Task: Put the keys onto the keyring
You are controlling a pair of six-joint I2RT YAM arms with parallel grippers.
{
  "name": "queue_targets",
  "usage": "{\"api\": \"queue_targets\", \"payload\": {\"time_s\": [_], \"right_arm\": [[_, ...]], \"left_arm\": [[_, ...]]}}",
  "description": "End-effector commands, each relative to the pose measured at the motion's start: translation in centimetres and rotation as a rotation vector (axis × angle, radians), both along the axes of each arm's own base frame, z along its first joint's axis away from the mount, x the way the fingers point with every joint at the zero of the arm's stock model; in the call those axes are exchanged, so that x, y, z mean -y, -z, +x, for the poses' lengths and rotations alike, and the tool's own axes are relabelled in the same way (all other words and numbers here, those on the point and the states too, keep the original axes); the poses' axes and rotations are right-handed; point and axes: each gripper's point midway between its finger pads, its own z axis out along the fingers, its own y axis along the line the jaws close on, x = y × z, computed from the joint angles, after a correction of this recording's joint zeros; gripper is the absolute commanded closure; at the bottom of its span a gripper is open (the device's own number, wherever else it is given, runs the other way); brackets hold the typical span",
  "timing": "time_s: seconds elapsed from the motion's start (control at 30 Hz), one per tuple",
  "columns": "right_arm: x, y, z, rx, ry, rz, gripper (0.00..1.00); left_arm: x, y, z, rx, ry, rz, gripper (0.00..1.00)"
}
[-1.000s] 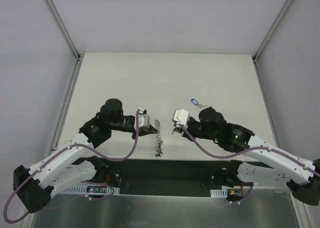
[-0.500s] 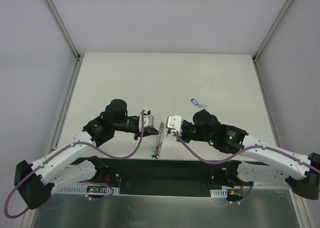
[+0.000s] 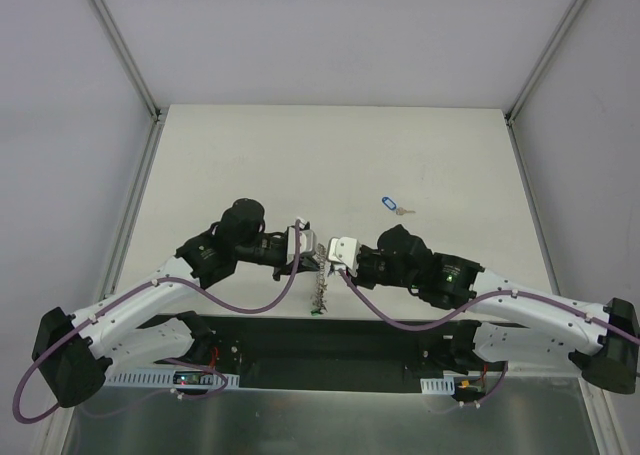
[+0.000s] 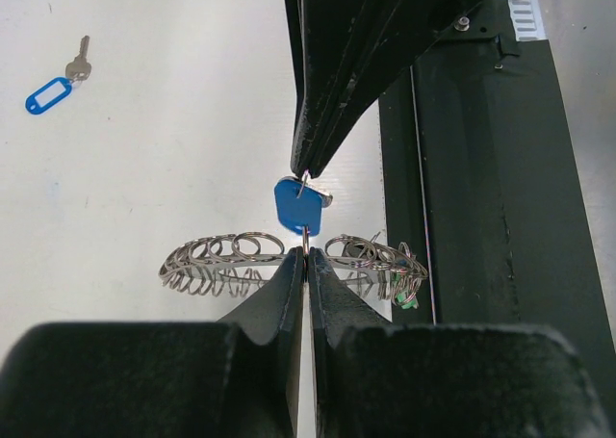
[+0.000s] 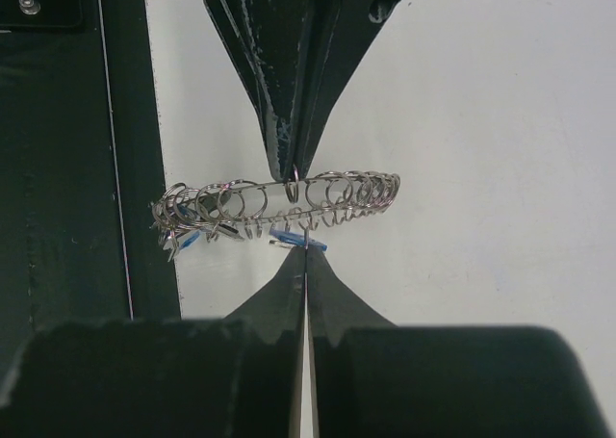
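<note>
The keyring [image 4: 217, 260], a big loop of small silvery rings, hangs sideways between the two grippers, just above the table's near edge [image 3: 319, 293]. My left gripper [image 4: 306, 253] is shut on one of its small rings. A blue-headed key [image 4: 296, 207] hangs right in front of that spot, its small ring pinched by my shut right gripper [image 5: 304, 250]. In the right wrist view the keyring [image 5: 356, 190] lies across the picture, with the left gripper [image 5: 294, 173] pointing down onto it. A green tag [image 4: 405, 301] hangs at the ring's near end.
A second key with a blue tag [image 3: 390, 204] lies on the white table behind and to the right of the grippers, also in the left wrist view [image 4: 48, 94]. The black base plate [image 4: 481, 217] runs along the table's near edge under the ring's end.
Both arms have closed in on each other: the left carried the keyring rightwards, the right brought the blue key leftwards until the fingertips nearly meet. Both grips stayed shut.
</note>
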Motion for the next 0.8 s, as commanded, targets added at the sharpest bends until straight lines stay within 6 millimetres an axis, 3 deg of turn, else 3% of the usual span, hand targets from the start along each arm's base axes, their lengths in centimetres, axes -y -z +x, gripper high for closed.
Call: {"api": "queue_targets", "payload": {"time_s": [0.0, 0.77], "right_arm": [[-0.9, -1.3, 0.1, 0.032, -0.011, 0.055, 0.99], [-1.2, -0.8, -1.2, 0.008, -0.088, 0.032, 0.99]], "left_arm": [[0.7, -1.0, 0.2, 0.057, 0.021, -0.034, 1.0], [1.1, -1.2, -0.5, 0.066, 0.049, -0.054, 1.0]]}}
